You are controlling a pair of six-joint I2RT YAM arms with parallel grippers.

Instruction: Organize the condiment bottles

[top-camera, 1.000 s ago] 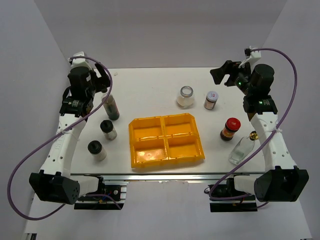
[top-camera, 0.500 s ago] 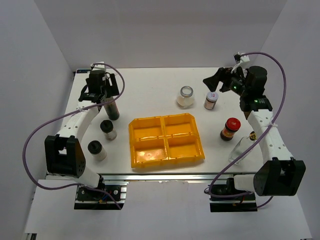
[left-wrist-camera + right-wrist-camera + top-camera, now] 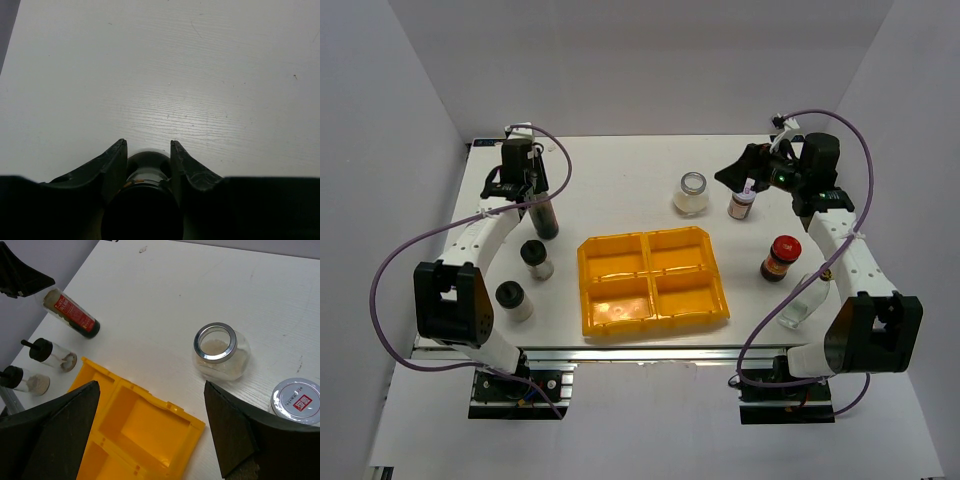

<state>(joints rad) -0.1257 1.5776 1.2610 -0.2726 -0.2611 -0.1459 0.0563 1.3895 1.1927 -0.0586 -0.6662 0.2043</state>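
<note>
While the left gripper (image 3: 534, 192) grips the top of the tall dark bottle (image 3: 544, 216) at the far left, a black-lidded shaker (image 3: 536, 258) and a second shaker (image 3: 513, 300) stand in front of it. Behind the yellow tray (image 3: 586, 290) stand the wide clear jar (image 3: 691, 193) and the silver-lidded jar (image 3: 743, 201). The right gripper (image 3: 737, 170) hangs wide open by that jar, with the red-lidded jar (image 3: 781, 257) and gold-topped bottle (image 3: 807, 297) on the right

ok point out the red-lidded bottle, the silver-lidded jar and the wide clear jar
red-lidded bottle (image 3: 784, 247), top external view, on its red lid
silver-lidded jar (image 3: 295, 394), right wrist view, on the top of its lid
wide clear jar (image 3: 230, 366), right wrist view, on the glass side below the rim
</note>
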